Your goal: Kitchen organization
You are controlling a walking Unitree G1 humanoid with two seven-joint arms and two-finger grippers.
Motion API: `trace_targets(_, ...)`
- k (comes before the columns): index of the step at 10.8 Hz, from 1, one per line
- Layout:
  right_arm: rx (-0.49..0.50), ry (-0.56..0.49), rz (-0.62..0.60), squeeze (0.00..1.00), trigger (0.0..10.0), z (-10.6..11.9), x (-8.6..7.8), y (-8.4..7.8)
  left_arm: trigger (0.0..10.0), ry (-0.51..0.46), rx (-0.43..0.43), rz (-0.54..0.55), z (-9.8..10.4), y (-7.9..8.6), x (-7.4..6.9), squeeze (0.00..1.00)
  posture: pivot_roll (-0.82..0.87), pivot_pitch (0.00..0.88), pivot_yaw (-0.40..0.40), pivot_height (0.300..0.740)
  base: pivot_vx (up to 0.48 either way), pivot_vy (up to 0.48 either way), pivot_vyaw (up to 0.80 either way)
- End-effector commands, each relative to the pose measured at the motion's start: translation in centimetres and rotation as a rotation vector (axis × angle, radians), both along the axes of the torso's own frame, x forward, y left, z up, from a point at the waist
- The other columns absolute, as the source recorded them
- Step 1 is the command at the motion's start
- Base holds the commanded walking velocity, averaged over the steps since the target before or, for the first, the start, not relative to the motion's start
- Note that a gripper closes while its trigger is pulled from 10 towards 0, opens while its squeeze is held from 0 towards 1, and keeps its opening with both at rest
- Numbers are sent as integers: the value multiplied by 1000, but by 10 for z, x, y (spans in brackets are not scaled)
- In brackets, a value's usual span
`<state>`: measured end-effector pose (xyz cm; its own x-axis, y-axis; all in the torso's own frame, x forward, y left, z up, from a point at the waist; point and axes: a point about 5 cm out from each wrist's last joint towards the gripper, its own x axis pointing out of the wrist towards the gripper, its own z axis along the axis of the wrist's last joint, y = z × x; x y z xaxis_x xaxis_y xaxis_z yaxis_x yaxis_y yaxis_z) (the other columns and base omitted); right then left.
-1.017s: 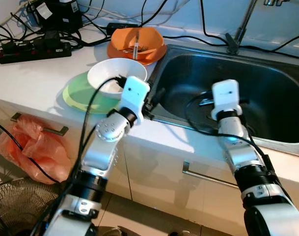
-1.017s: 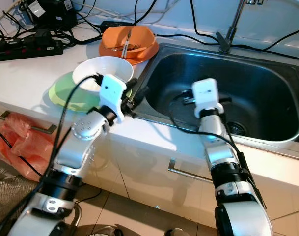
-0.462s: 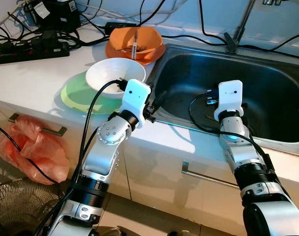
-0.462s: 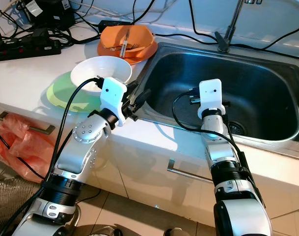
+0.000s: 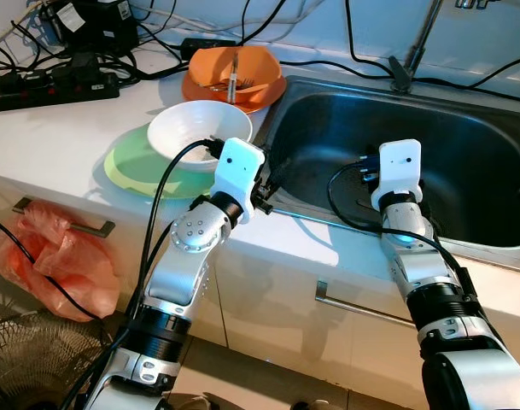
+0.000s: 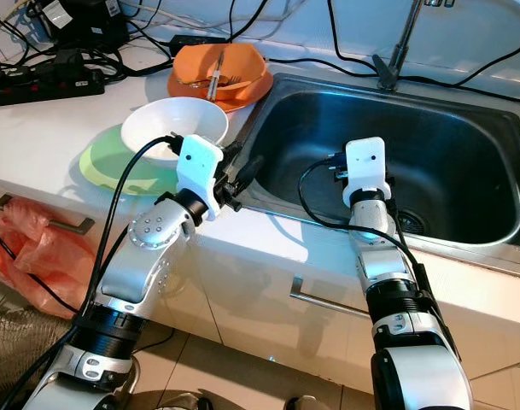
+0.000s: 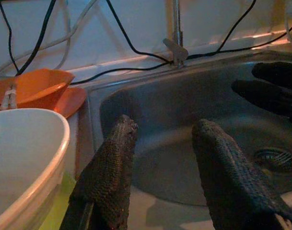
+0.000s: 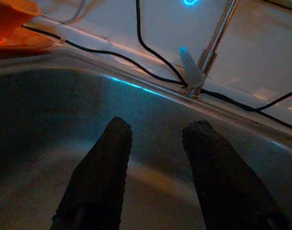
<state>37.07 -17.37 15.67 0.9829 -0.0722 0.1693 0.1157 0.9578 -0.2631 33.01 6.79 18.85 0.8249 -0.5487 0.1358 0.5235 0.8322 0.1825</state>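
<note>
Both the left gripper (image 7: 160, 158) and right gripper (image 8: 157, 158) are held open and empty over the sink (image 5: 464, 102). The white bowl (image 5: 200, 135), just beside the left gripper, remains unmoved on the counter (image 5: 63, 128); little is judged done.

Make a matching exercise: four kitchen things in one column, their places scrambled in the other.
1. white bowl
2. orange bowl
3. left gripper
4. right gripper

a. open over the sink basin
b. on the green plate
c. at the sink's left rim
d. on the counter, utensil inside

Pairs: 1-b, 2-d, 3-c, 4-a
</note>
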Motion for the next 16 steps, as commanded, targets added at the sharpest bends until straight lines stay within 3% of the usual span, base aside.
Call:
trace_targets(1,52,-71,24,0,10000,6,-3,5,10000,-16,10,31,-3,-1,0,0,16,82,1,740,0,0,0)
trace_targets(3,102,-192,48,0,10000,23,-8,6,10000,-89,-83,139,8,3,7,0,16,82,1,740,0,0,0)
trace_targets(6,113,-334,57,0,10000,42,-19,-1,10000,-134,-117,203,14,1,14,0,-5,74,7,740,0,0,0)
trace_targets(9,142,-311,56,0,10000,32,-25,-4,10000,-154,-122,198,12,-2,14,0,-17,67,9,740,0,0,0)
trace_targets(11,153,-314,68,0,10000,33,-26,-2,10000,-159,-121,190,12,-4,15,0,-17,70,8,740,0,0,-800)
trace_targets(16,146,-305,82,0,10000,31,-26,2,10000,-158,-122,183,10,-5,15,0,-13,76,5,740,0,-292,0)
